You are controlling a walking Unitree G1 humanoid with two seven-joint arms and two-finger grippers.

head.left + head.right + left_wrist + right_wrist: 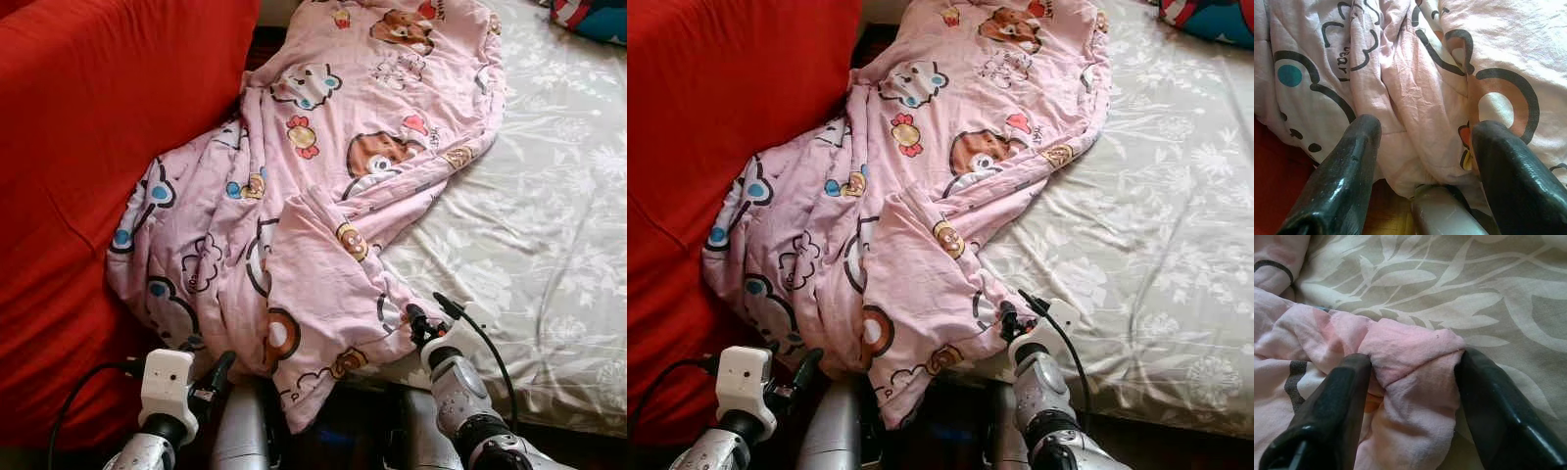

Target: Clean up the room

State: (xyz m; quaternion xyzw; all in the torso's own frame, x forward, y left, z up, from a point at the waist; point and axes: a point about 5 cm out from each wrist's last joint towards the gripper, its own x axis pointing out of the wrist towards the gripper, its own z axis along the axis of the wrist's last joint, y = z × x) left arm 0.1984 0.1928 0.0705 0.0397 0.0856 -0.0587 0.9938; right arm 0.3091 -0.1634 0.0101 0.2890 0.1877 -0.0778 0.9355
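A pink quilt (323, 176) printed with cartoon animals lies crumpled along the left side of the bed (549, 225), and its lower end hangs over the front edge. My right gripper (431, 315) is at the quilt's front corner on the mattress edge. It is open, with a bunched fold of pink cloth (1413, 367) filling the gap and touching both fingers. My left gripper (208, 364) stands open just left of the quilt's hanging end (1415, 107), with nothing between its fingers.
A big red fabric mass (88, 147) rises on the left, right against the quilt. The bed's grey sheet with white flowers spreads to the right. A colourful cushion (593, 18) sits at the far right corner. Dark floor (343, 441) shows below the bed edge.
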